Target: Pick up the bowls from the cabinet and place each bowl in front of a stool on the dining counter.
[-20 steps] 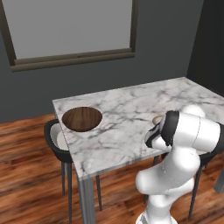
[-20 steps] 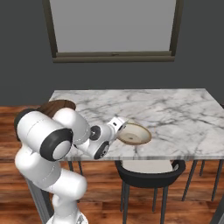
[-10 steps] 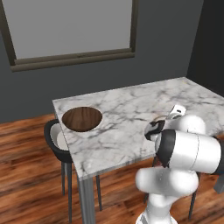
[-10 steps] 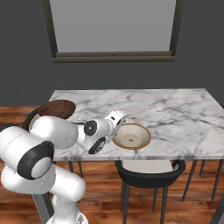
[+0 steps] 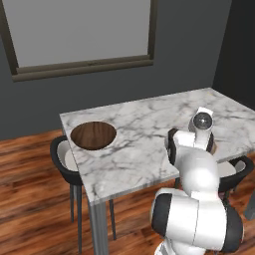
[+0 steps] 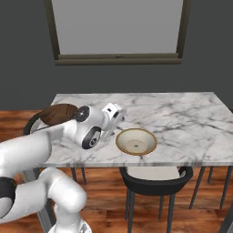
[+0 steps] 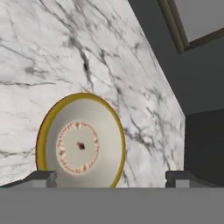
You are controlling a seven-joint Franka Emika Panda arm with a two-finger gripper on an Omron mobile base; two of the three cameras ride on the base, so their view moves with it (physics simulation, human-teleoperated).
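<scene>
Gripper: you see its two dark finger tips (image 7: 41,178) set wide apart at the bottom of the hand view, one at each lower corner, jaws spread, nothing between them; gripper (image 7: 110,178) holds nothing
Cream bowl: the cream-tan bowl (image 6: 136,141) sits upright on the dining counter (image 6: 182,113), near its front edge, right in front of a black stool (image 6: 154,177) with a pale seat; in the hand view the same bowl (image 7: 81,142) lies just past the finger tips, apart from them
Wood bowl: the dark brown bowl (image 5: 93,135) rests on the counter's left end, close to the corner, beside another black stool (image 5: 64,159) tucked at that end; from your right base view it is partly hidden behind the arm (image 6: 59,113)
Bowls to each other: well apart, one at the left end toward the back, the other near the middle of the front side
Arm: the hand hangs over the marble just left of the cream bowl in the right base view, not touching it
Backdrop: dark wall with a framed window (image 6: 118,27), wooden floor (image 5: 30,199) below
</scene>
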